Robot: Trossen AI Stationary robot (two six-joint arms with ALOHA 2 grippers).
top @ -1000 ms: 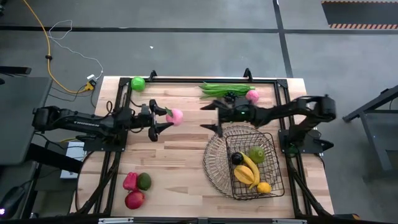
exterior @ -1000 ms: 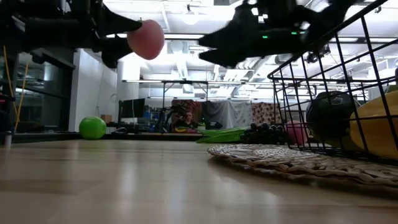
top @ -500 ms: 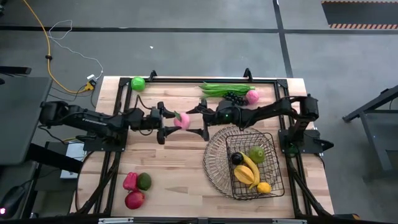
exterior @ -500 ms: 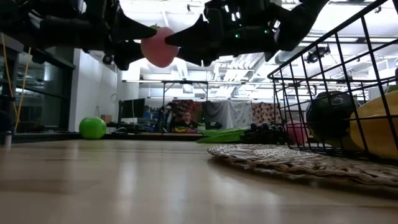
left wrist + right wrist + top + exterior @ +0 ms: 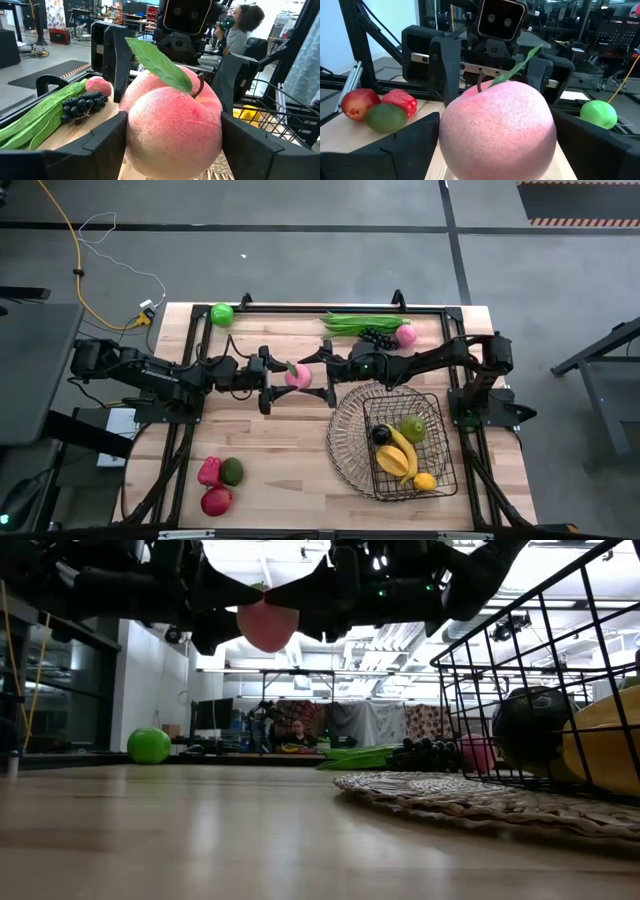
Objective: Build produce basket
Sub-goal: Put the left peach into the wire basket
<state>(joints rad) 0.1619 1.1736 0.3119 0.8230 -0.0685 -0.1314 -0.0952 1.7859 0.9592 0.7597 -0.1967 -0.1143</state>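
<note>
A pink peach (image 5: 297,375) with a green leaf hangs in the air over the table's middle, also showing in the low view (image 5: 267,622). My left gripper (image 5: 284,377) reaches level from the table's left and is shut on it. My right gripper (image 5: 313,377) reaches level from the right and is open. Its fingers (image 5: 412,142) stand on either side of the same peach (image 5: 497,130) without plainly touching it. The wire basket (image 5: 340,435) stands near right, holding bananas (image 5: 397,455), a lemon (image 5: 425,481) and a green fruit (image 5: 413,428). My left gripper pinches the peach's round body (image 5: 135,125) between its two fingers (image 5: 102,145), one on the peach's near side and one on its far side. The fingers come level from the table's left. The peach is lifted clear of the table, leaf and stem up.
A green apple (image 5: 221,313) lies at the far left. Green beans (image 5: 360,323), dark grapes (image 5: 377,336) and a second peach (image 5: 406,334) lie at the far edge. A red pepper (image 5: 208,471), an avocado (image 5: 232,471) and a red apple (image 5: 216,501) lie near left.
My left gripper has carried the peach toward the table's right, staying level and clear of the table. My right gripper has come toward the left until its open fingers stand around the peach. Both have nearly stopped in the last half second.
</note>
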